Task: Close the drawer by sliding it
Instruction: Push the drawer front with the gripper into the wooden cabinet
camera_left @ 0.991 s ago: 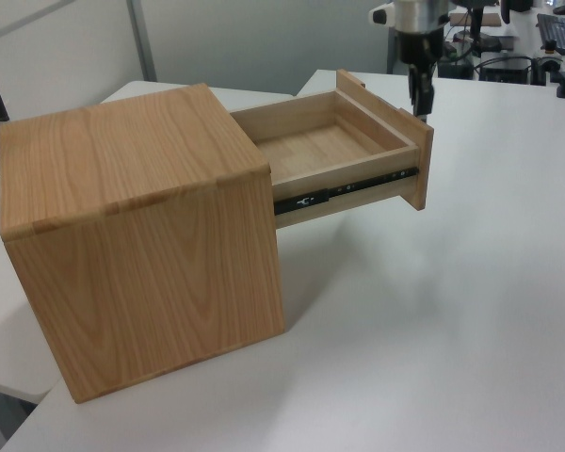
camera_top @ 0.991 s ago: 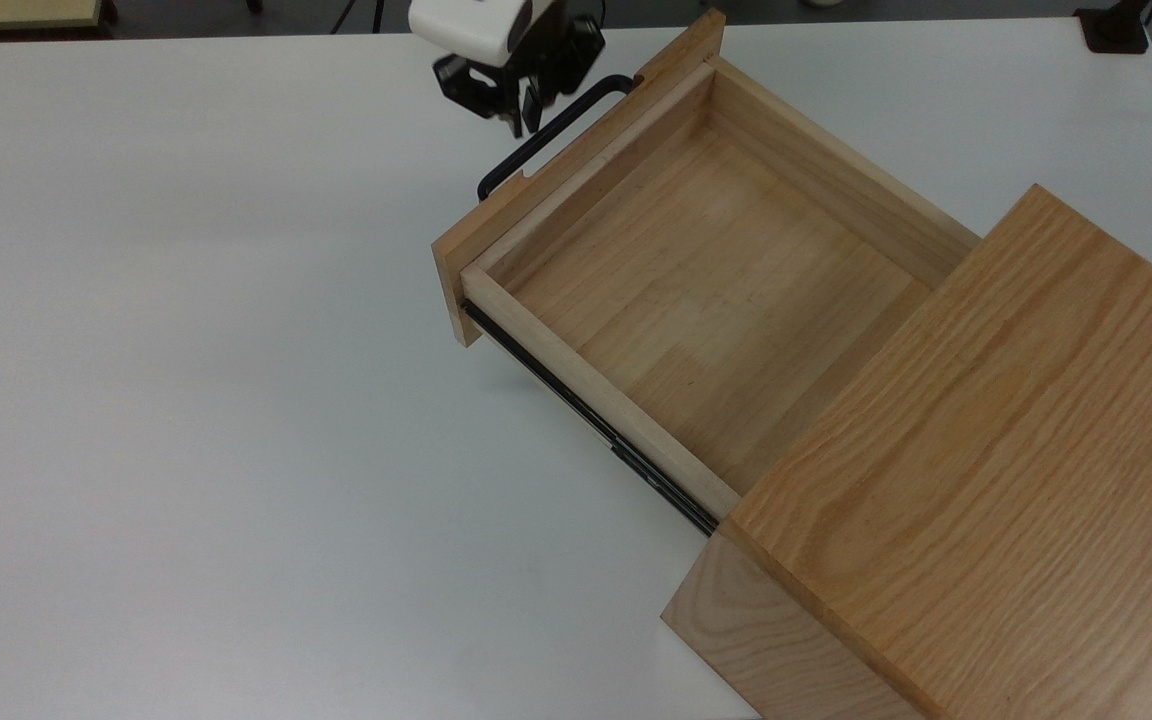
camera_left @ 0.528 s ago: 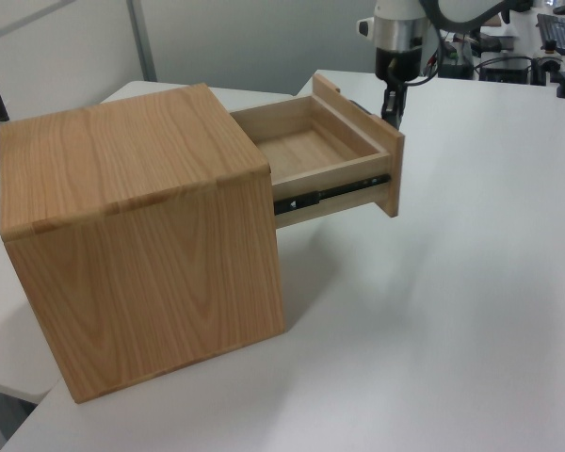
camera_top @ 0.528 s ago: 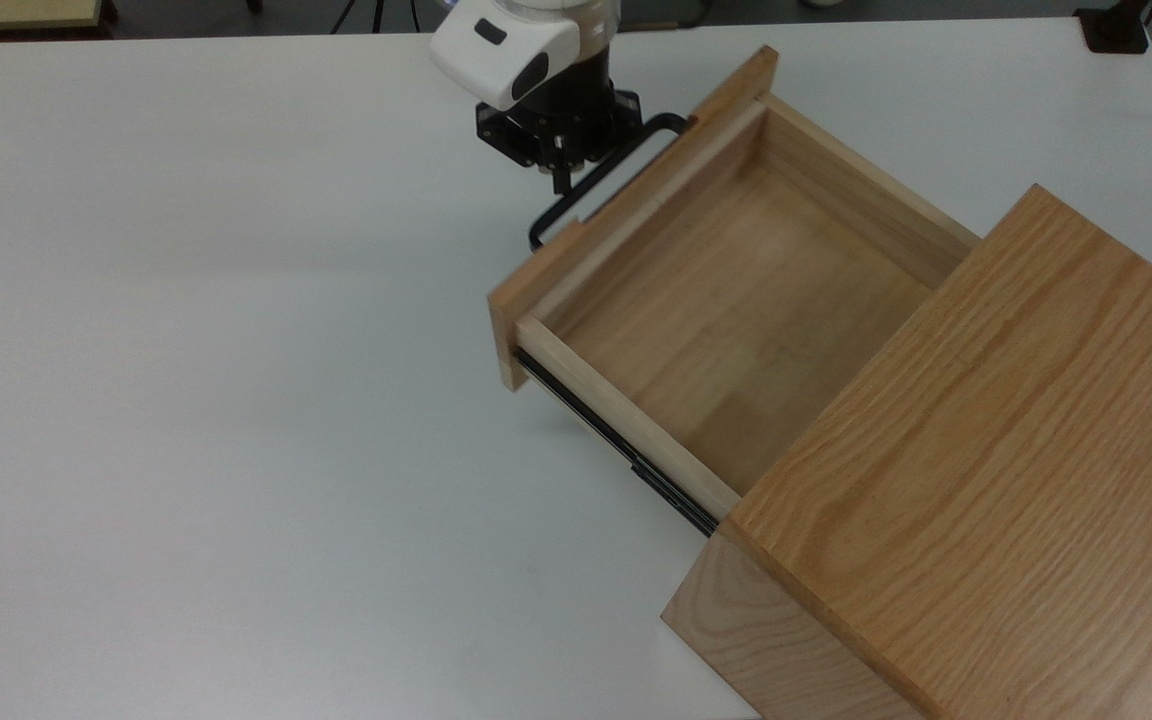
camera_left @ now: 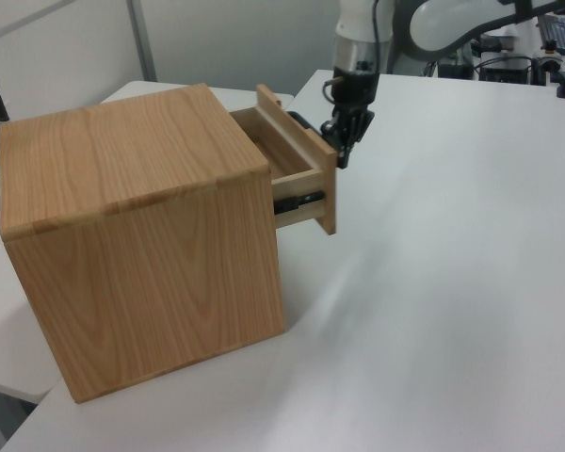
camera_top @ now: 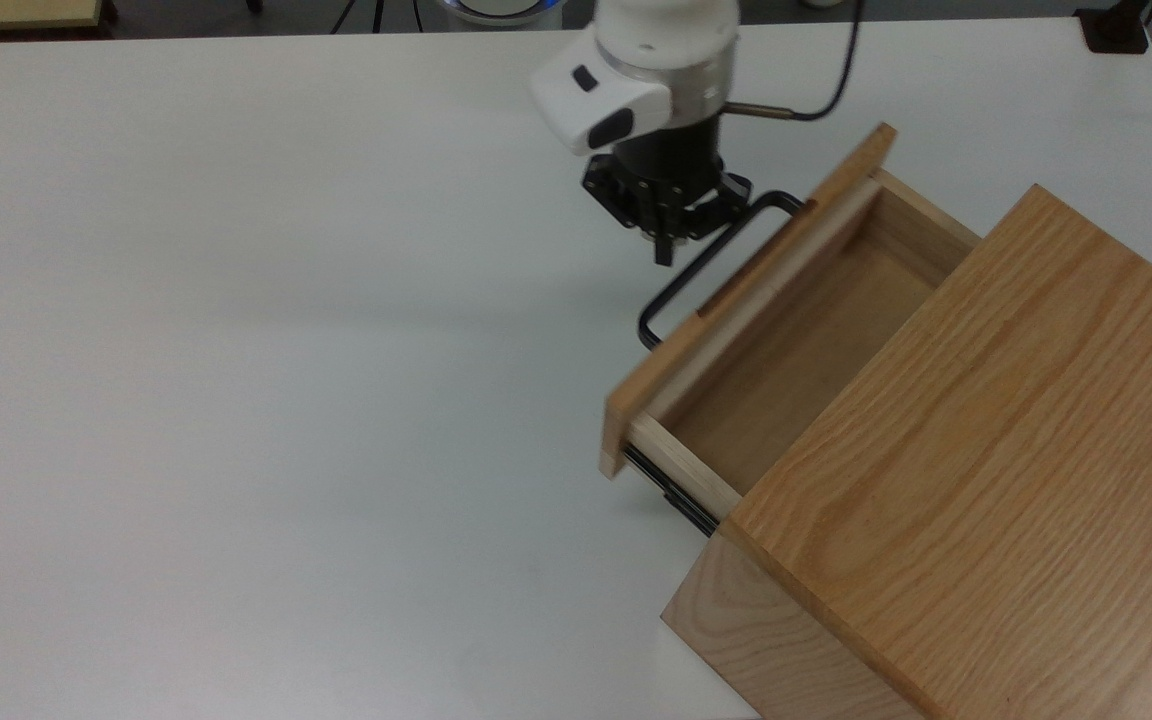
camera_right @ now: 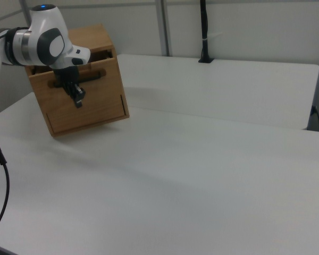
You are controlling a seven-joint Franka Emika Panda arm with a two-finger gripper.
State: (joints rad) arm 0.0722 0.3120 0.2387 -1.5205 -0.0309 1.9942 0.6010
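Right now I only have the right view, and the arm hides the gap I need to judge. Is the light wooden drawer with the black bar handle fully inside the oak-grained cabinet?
Observer: No. In the top view the drawer stands partly out of the cabinet, with a strip of its inner floor showing.
Operator: Where is the gripper against the handle?
Observer: The gripper, fingers together, is on the outer side of the black bar handle. I cannot tell whether they touch.
Operator: Any rail exposed?
Observer: Yes. The left view shows a short piece of black side rail between the front panel and the cabinet.
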